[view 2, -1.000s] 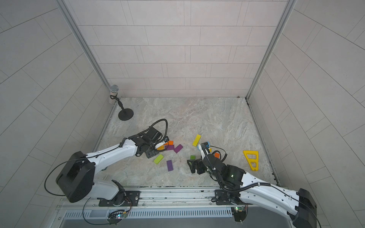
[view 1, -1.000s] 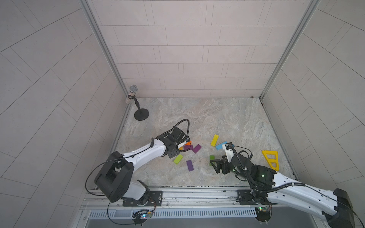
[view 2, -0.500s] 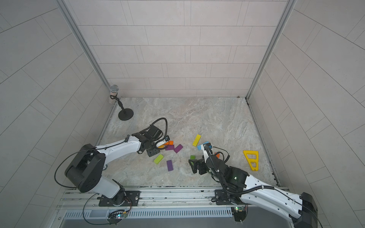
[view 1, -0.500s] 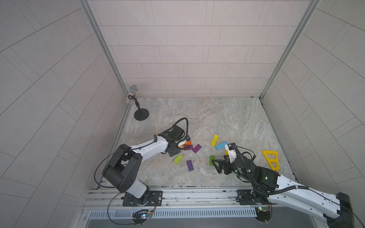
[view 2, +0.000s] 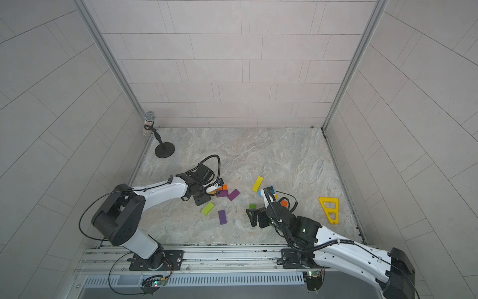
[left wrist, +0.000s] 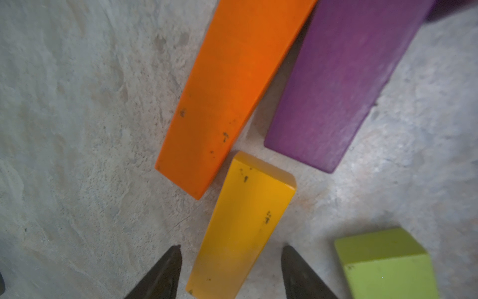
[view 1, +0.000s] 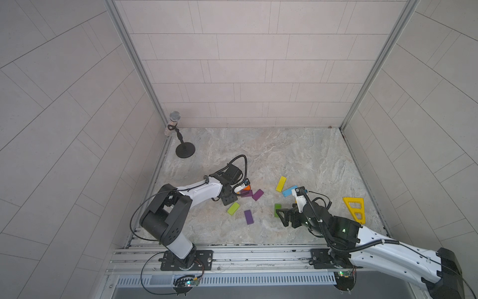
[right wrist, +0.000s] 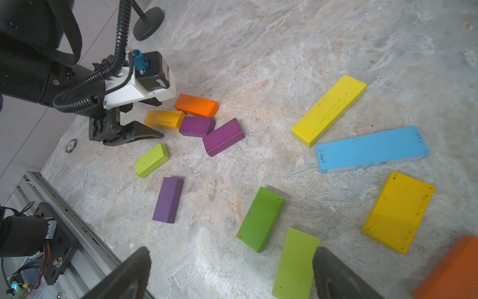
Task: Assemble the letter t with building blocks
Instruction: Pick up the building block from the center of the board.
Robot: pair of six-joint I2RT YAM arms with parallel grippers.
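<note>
Marble tabletop with a black stand at its far left corner; twelve blocks near the front: three purple, three yellow, two orange, two lime, one green, one blue. Left gripper straddles one yellow block, unclamped; right gripper gapes.

Pale tiled walls, marbled floor

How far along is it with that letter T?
Barely started. Done: nothing; the building blocks lie scattered, with no T shape. In hand: the left end effector straddles an amber block, jaws open, not gripping; the right end effector hangs open. To do: the whole stem and crossbar.
</note>
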